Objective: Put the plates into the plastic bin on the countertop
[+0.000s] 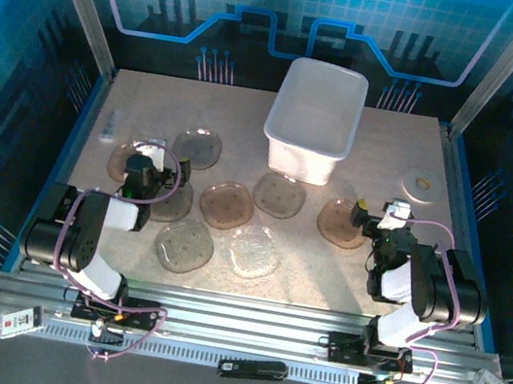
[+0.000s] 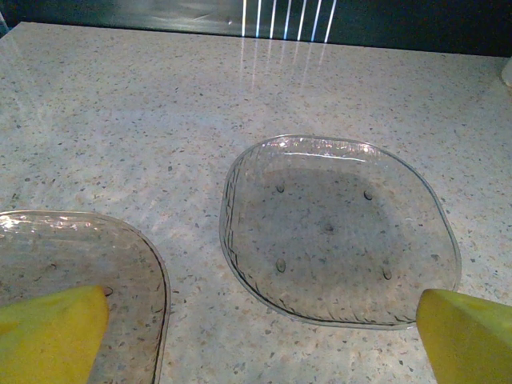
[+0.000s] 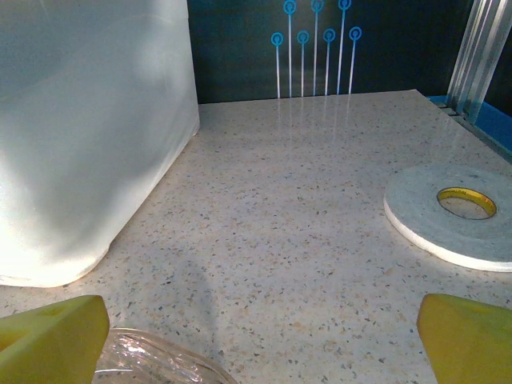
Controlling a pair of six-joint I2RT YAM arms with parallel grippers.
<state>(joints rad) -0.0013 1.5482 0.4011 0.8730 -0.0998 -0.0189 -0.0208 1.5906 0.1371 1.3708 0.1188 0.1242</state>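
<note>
Several thin translucent plates lie flat on the beige countertop (image 1: 360, 278), among them a far-left one (image 1: 198, 148), a brownish middle one (image 1: 227, 204) and a right one (image 1: 342, 223). The white plastic bin (image 1: 313, 118) stands behind them at centre back. My left gripper (image 1: 158, 164) hovers open over the left group. In its wrist view a plate (image 2: 336, 228) lies ahead and another plate (image 2: 72, 272) passes under the left finger (image 2: 48, 336). My right gripper (image 1: 380, 211) is open beside the right plate, whose rim (image 3: 152, 360) shows near its left finger (image 3: 48, 336). Nothing is held.
A white tape-like disc (image 1: 422, 186) with a tan centre lies at the right rear, also in the right wrist view (image 3: 456, 212). The bin's wall (image 3: 88, 136) rises left of the right gripper. Metal rails and blue walls frame the counter.
</note>
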